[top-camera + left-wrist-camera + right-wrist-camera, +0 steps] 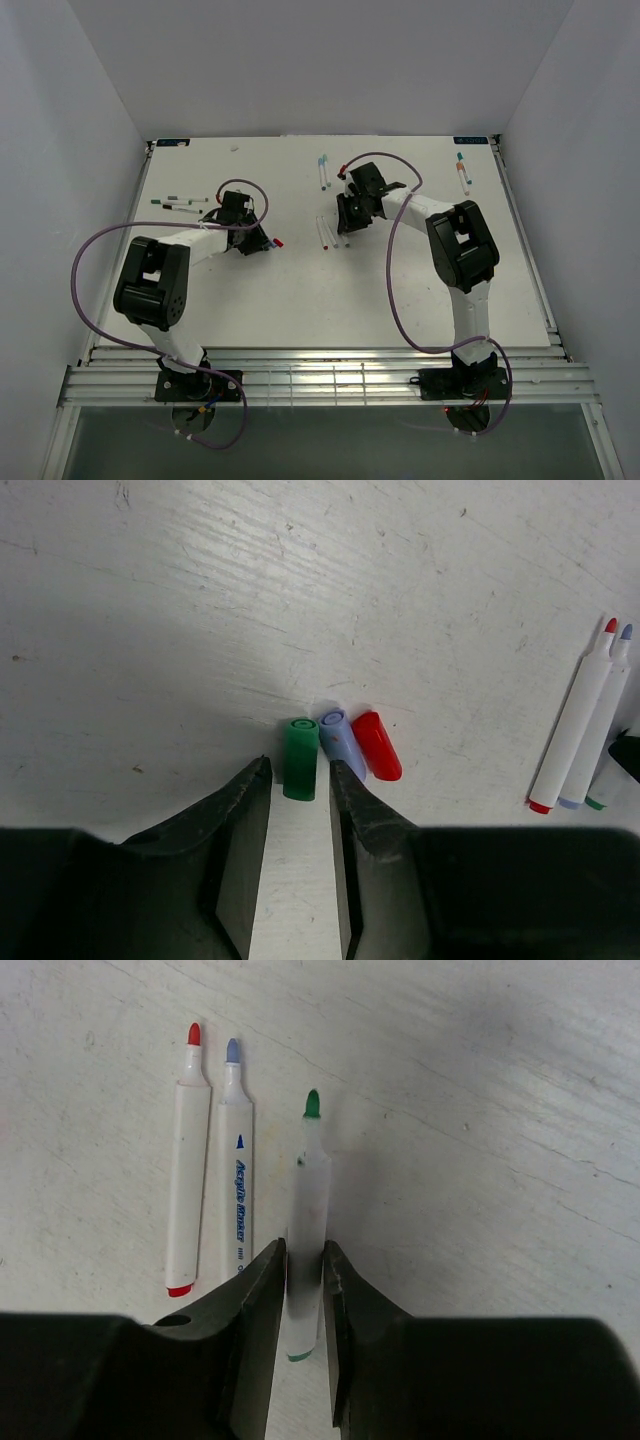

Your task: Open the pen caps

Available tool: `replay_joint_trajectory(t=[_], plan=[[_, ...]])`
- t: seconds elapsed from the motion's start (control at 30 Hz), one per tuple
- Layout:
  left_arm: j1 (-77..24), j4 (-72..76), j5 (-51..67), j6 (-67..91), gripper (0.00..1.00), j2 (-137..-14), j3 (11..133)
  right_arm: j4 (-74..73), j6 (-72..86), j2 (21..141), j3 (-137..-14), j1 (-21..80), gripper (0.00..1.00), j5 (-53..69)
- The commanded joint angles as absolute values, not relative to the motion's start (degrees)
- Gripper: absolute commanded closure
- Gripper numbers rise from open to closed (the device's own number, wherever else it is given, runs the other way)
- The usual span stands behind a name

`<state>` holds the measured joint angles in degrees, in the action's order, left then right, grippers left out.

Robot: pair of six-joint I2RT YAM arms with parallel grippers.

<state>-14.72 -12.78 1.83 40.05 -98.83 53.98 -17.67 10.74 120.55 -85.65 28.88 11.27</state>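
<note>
A scuffed white bench [400, 290] is shown. The left hand [300, 766] is slightly parted, gripping nothing. An uncapped green-tipped pen [308, 1190] is flanked by the right hand [304, 1247]; whether it is clamped cannot be told. Short plastic cylinders, the green cap [300, 755], blue cap [341, 742] and red cap [377, 745], are laid side by side at the left fingertips

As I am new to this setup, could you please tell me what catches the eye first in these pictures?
A green cap, a pale blue cap and a red cap lie side by side on the table, just beyond the open left gripper. By the right gripper, a red-tipped pen and a blue-tipped pen lie uncapped and parallel, while a blurred green-tipped pen sits between its fingers.
</note>
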Motion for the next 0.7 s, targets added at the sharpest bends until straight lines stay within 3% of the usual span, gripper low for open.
replay_joint_trajectory(t=[0.0,0.23,0.5,0.67], plan=[[-14.41,-14.15,2.11,39.46,0.58,-96.77,52.12,-15.73,11.43,121.73,-86.31,28.83,0.71,13.27],[-14.41,-13.27,1.76,39.37,0.54,-94.57,50.45,-14.94,11.78,121.46,-85.87,28.83,0.63,14.85],[-14.41,-14.15,-0.69,39.20,0.49,-90.54,50.18,-14.15,12.22,119.10,-85.34,28.83,0.60,15.91],[-14.24,-16.17,-4.38,38.85,0.41,-88.07,52.03,-11.09,14.58,113.31,-80.71,28.83,0.49,16.43]])
